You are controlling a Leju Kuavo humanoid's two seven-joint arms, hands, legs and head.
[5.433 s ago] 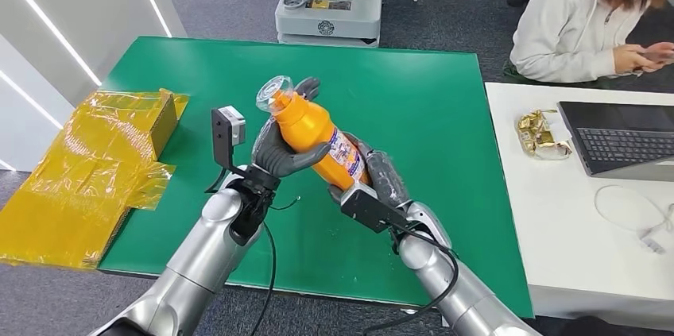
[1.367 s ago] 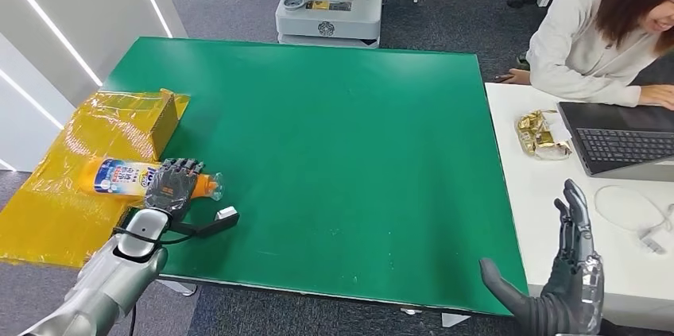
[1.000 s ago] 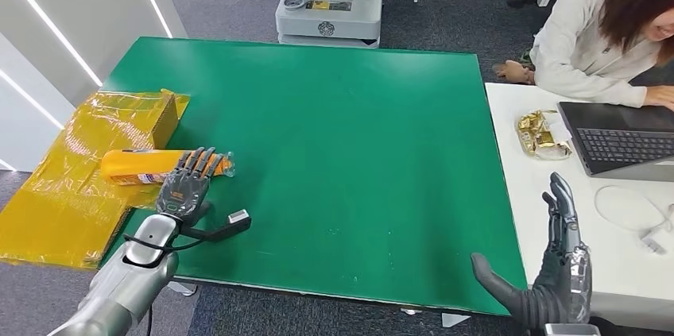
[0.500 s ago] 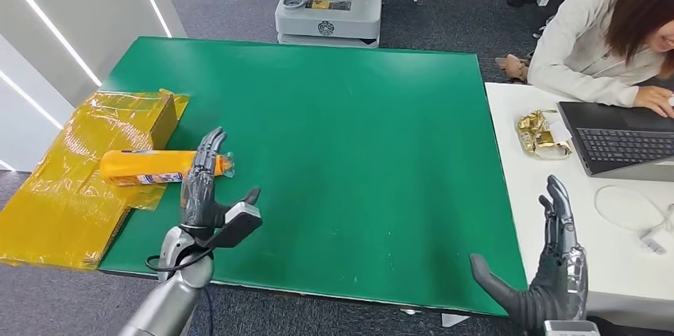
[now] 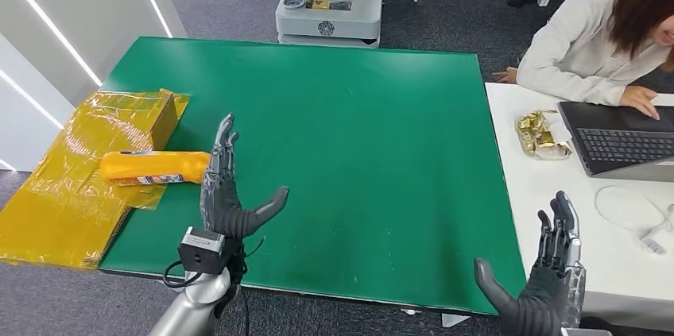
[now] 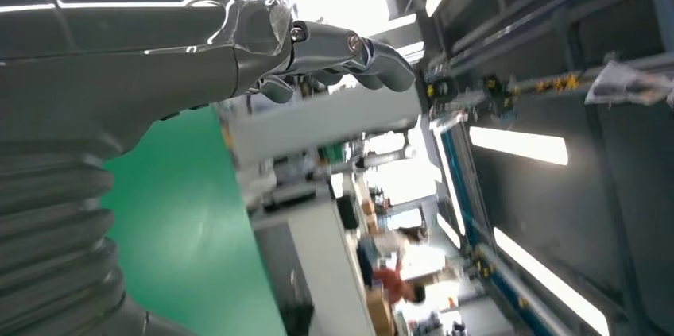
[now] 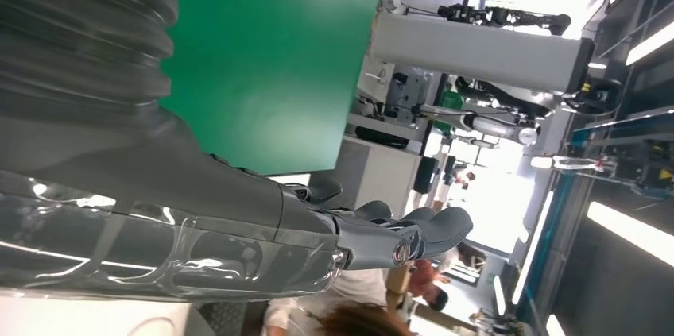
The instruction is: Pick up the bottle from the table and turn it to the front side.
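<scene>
Looks done to me: bottle [image 5: 153, 168] lies just behind my released left robot hand [image 5: 226, 193]; right robot hand [image 5: 542, 292] released too.

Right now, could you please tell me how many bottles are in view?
1: an orange plastic bottle lying on its side on the yellow film-wrapped box at the green table's left edge. None seems hidden.

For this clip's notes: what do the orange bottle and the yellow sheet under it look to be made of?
Orange bottle: probably plastic, with an opaque, smooth, slightly glossy body and a printed label band along its lower side.
Yellow sheet: looks like thin translucent plastic film or cellophane wrapped over a box; it is crinkled, with bright glare streaks. What the box beneath is made of cannot be told for sure, possibly cardboard.
</scene>
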